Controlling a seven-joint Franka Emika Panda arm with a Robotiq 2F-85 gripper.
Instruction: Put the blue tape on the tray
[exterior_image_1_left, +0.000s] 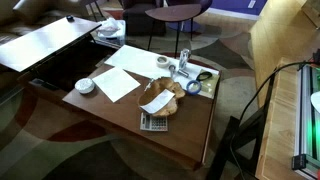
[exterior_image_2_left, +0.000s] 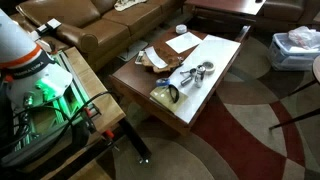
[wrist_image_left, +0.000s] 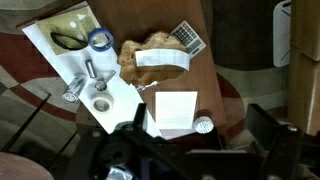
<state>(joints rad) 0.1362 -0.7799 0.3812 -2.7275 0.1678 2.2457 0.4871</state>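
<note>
The blue tape (wrist_image_left: 99, 40) is a small blue-rimmed ring lying on a white sheet on the coffee table, next to black scissors (wrist_image_left: 68, 40). It also shows in both exterior views (exterior_image_1_left: 194, 88) (exterior_image_2_left: 172, 94). The brown tray (wrist_image_left: 150, 57) lies beside it with a strip of white paper on it, and shows in both exterior views (exterior_image_1_left: 162, 101) (exterior_image_2_left: 155, 59). My gripper (wrist_image_left: 200, 150) shows only in the wrist view. It is open and empty, high above the table, over the paper and bowl end, well away from the tape.
A light grey calculator (wrist_image_left: 187, 38) lies beside the tray. A small white bowl (wrist_image_left: 203, 124) and a white paper (wrist_image_left: 175, 108) lie under my gripper. A pale tape roll (wrist_image_left: 101, 103) and metal pieces (wrist_image_left: 95, 70) lie on the white sheet. Sofas surround the wooden table (exterior_image_1_left: 190, 135).
</note>
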